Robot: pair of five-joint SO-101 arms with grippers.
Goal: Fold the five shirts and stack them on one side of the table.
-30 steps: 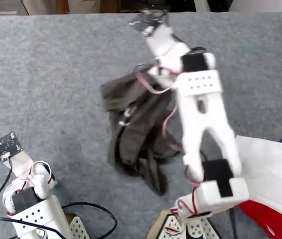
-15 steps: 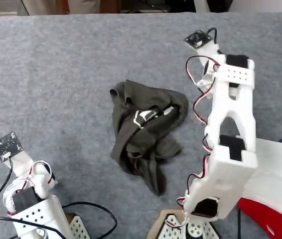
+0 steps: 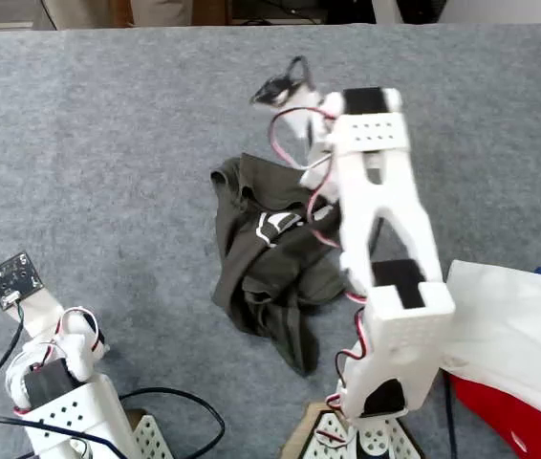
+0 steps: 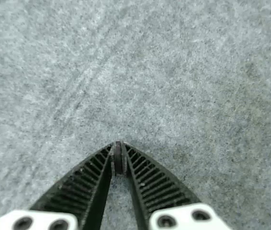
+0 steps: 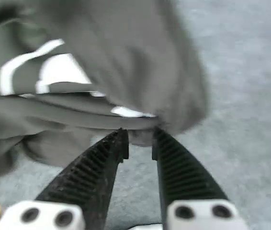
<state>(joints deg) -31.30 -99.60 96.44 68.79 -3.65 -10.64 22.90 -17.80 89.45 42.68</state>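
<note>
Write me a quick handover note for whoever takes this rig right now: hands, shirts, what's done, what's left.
Left hand: shut, empty, over bare table.
Right hand: slightly open, tips at the edge of the dark shirt; no firm hold visible.
Dark shirt: crumpled mid-table, unfolded.
White cloth lies over a red cloth at the near right edge; whether they are folded is unclear.
Done: possibly those two.
Left: fold the dark shirt and stack it with them.

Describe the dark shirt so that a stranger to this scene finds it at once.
On the grey table, look at the middle. The dark olive shirt lies crumpled there, showing a white print; the neighbouring cloths at the edge are white and red.
</note>
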